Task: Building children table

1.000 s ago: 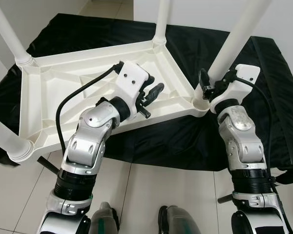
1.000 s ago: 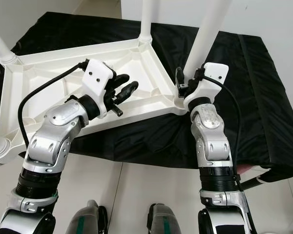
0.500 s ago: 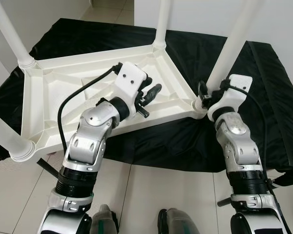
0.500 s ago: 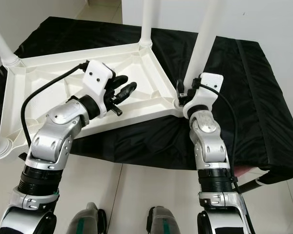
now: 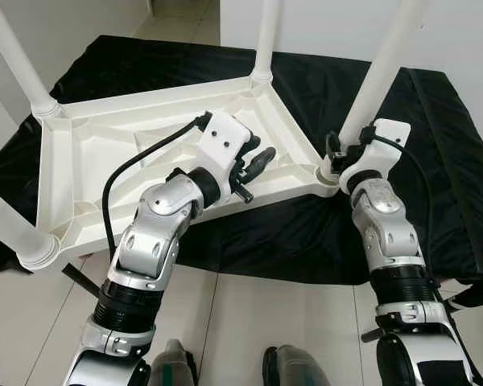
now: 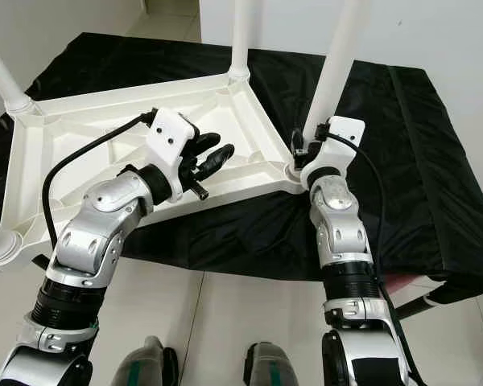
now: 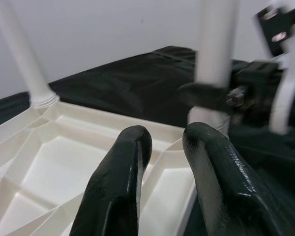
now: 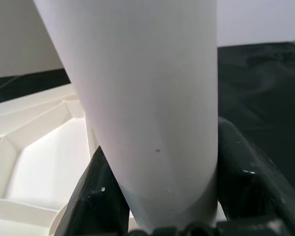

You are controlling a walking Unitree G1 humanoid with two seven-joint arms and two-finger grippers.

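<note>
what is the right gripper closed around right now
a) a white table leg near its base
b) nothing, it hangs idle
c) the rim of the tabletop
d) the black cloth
a: the right gripper has its jaws on either side of the white table leg just above the corner socket of the upturned tabletop, while the left gripper hovers over the tabletop holding nothing.

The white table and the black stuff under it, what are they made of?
The upside-down table top looks like moulded plastic: smooth, slightly glossy white, with raised ribs underneath. Its leg, held by the right end effector, looks like the same smooth white plastic, though it could be a coated tube. The black cover looks like thin fabric or sheeting: it wrinkles and shines faintly.
</note>
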